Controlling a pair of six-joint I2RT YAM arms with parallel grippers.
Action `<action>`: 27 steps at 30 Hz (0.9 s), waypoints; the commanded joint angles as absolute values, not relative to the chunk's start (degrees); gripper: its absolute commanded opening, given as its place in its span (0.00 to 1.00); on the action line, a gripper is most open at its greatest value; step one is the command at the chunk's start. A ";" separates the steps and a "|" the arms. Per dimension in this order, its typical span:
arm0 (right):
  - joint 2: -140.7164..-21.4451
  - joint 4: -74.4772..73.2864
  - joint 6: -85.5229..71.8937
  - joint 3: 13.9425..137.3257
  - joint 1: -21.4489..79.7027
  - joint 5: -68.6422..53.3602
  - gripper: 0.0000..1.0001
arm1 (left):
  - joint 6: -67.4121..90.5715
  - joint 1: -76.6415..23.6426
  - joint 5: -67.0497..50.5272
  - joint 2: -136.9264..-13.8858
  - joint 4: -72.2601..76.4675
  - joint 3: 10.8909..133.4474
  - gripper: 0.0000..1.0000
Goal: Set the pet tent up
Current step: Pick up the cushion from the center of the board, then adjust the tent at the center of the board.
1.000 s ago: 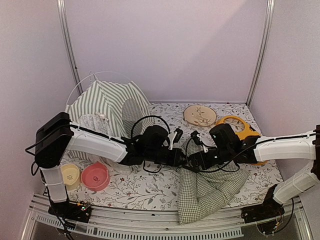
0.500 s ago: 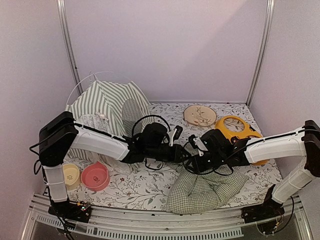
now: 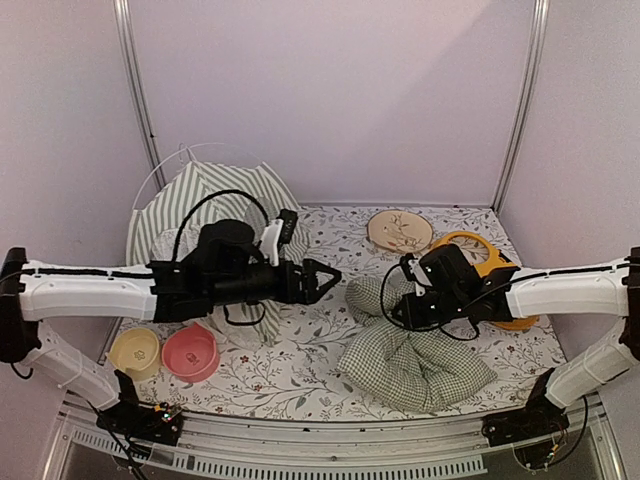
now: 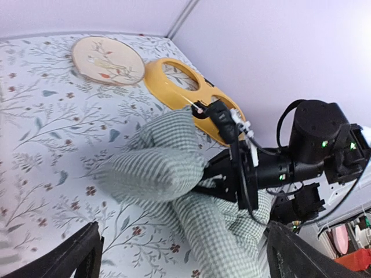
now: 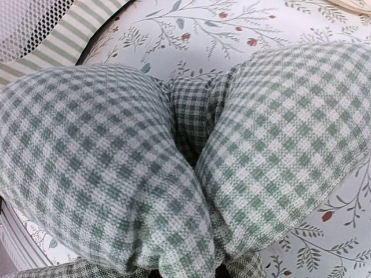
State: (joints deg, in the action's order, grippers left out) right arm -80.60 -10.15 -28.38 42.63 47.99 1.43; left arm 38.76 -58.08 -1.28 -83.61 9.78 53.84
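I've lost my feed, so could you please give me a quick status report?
Left tool open, empty, mid-table. Right tool pinching checked cushion. Pet tent back left, behind left arm.

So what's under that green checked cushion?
Only the flowered table cover shows around the cushion, which the right gripper pinches at its fold. Anything lying beneath it is hidden by the fabric.

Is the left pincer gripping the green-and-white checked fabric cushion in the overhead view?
No, the left pincer stands open with nothing between its fingers, clear of the green-and-white checked fabric cushion.
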 commanded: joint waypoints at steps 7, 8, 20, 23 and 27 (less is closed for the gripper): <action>-75.51 -11.56 -25.78 46.82 42.69 2.64 0.00 | 47.15 -60.22 17.50 -53.32 -11.72 33.72 0.99; -75.11 -11.75 -25.61 47.16 42.53 2.76 0.00 | 48.61 -60.43 18.07 -51.76 -13.30 32.38 0.99; -69.57 -14.71 -24.93 47.43 40.97 5.41 0.00 | 42.17 -53.67 8.70 -70.84 11.87 34.42 1.00; -67.64 -15.64 -24.73 47.38 39.57 6.17 0.00 | 37.66 -53.42 2.84 -85.24 18.00 46.89 1.00; -65.68 -16.73 -24.32 47.28 37.29 6.54 0.00 | 33.15 -53.53 -3.07 -101.44 17.92 67.06 0.99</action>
State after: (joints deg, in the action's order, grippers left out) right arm -68.55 -16.56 -25.15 45.52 39.27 4.80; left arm 40.16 -53.82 5.58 -91.53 9.37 51.77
